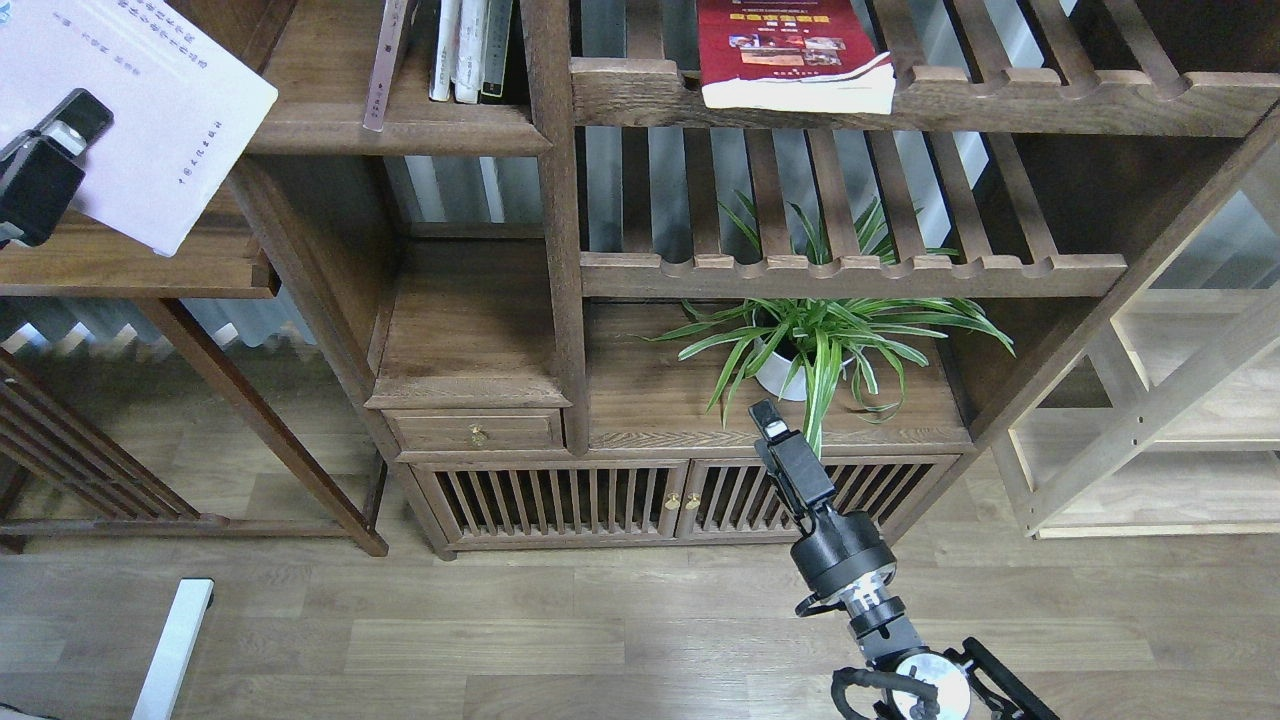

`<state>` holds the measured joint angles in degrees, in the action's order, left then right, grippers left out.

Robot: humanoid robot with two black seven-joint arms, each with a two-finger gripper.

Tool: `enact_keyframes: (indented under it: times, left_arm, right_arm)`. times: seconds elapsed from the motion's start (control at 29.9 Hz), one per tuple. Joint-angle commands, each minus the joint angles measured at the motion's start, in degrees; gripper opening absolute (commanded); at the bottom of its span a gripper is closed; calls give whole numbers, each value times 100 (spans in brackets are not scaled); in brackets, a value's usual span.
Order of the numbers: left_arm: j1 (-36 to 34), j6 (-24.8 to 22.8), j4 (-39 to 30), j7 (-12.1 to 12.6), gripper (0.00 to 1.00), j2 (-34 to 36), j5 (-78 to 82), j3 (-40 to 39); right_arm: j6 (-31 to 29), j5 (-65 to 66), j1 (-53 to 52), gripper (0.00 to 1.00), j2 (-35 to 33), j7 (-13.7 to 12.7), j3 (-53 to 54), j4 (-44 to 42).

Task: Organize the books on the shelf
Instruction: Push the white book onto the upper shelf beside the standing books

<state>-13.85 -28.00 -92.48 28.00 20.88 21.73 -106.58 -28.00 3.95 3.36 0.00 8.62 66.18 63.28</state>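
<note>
Left gripper [62, 128] clamping pale white paperback [140, 95]; could slip onto dark-brown wooden shelf [130, 265]. Right gripper [768, 425] empty; whether open or closed unclear.

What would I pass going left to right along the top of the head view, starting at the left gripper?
Left gripper → pale book it grips → leaning thin volume → upright volumes → red book on the slatted rack.

Room around the two grippers

Spider plant [820, 345] crowds just beyond the right gripper [768, 422]; dark-brown shelf [120, 265] lies directly beneath the left gripper [62, 122].
</note>
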Motion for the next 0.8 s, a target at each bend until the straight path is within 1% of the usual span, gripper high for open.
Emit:
enact_keyframes:
  times: [0.0,0.1,0.23,0.33,0.64,0.77]
  left_arm:
    - [-187,0,-16,0,3,21,7,102]
    - [-451,0,28,0,3,48,7,357]
    - [-978,0,186,0,3,74,33,585]
    - [-1329,0,449,0,3,100,42,717]
    - [-2015,0,1144,0,3,153,60,814]
    - [-2411,0,1557,0,4,188,68,1086]
  right_arm:
    - [0,0,-10,99,0,9,0,0]
    - [0,0,-37,99,0,0,0,9]
    - [0,0,-72,99,0,0,0,9]
    - [0,0,-107,98,0,-9,0,27]
    - [0,0,-133,98,0,-27,52,70]
    - [0,0,-133,98,0,-27,44,70]
